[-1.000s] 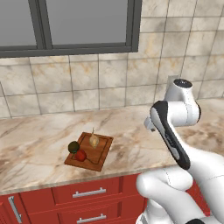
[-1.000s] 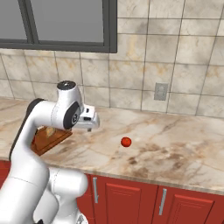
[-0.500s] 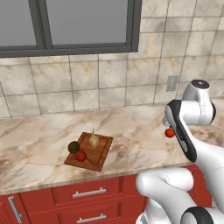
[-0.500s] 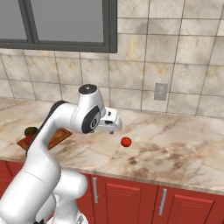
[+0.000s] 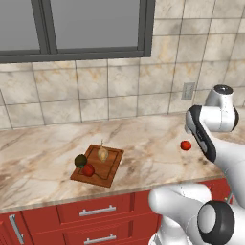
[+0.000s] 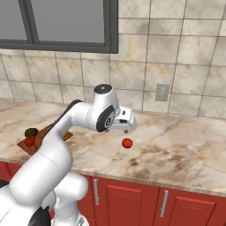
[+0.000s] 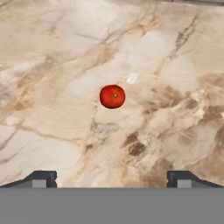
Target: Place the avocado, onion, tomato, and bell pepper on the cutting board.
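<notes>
- The tool [image 7: 112,178] stands wide open and holds nothing; its two dark fingertips [image 7: 40,177] show at the bottom corners of the hand view, well apart.
- In the hand view a small red round vegetable [image 7: 112,96] lies alone on the marble table [image 7: 52,61], a little above the centre of the frame, with bare marble on all sides of it.
- I cannot tell whether this red one is the tomato or the bell pepper.
- In the right base view the tool [image 6: 124,125] hangs above the table, and the red vegetable [image 6: 127,143] lies just below it in the frame.
- In the left base view the cutting board [image 5: 106,168] lies left of centre, close to the front edge of the table, and turned a little.
- On the board sit the avocado [image 5: 80,160] at its left rim, the onion [image 5: 102,153] near the upper part, and a second red vegetable [image 5: 88,170] in front of them.
- The right half of the board is free.
- Between the board and the red vegetable at right [image 5: 185,145] the table is open.
</notes>
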Tool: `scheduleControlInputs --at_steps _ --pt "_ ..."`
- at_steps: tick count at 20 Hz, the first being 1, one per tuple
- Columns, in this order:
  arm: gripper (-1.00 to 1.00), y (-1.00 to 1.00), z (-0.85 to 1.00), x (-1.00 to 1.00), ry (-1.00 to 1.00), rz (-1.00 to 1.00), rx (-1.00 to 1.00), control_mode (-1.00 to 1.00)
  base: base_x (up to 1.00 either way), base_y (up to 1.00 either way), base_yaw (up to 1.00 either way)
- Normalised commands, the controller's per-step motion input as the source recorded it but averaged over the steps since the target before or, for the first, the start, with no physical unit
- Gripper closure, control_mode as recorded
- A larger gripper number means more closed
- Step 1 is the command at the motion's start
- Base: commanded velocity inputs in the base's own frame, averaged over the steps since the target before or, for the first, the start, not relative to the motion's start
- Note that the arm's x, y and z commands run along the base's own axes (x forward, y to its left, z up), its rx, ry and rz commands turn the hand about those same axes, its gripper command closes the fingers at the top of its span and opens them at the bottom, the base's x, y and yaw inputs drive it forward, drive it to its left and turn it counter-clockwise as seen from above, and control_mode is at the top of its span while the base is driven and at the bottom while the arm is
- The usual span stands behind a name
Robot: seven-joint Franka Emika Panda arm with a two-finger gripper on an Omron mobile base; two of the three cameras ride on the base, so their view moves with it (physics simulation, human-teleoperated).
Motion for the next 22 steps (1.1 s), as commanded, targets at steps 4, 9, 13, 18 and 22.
scheduleControlInputs --at_steps 4,9,13,18,22 --pt "-1.0 -0.03 -0.21 0.33 0.0 0.0 0.0 -1.0 0.0 0.0 0.0" --pt "-1.0 0.0 -0.25 0.29 0.0 0.0 0.0 -1.0 0.0 0.0 0.0" --pt "-1.0 0.0 -0.26 0.29 0.0 0.0 0.0 -1.0 0.0 0.0 0.0" --pt "-1.0 0.0 -0.19 0.3 0.0 0.0 0.0 -1.0 0.0 0.0 0.0" --pt "-1.0 -0.03 -0.08 0.38 0.0 0.0 0.0 -1.0 0.0 0.0 0.0"
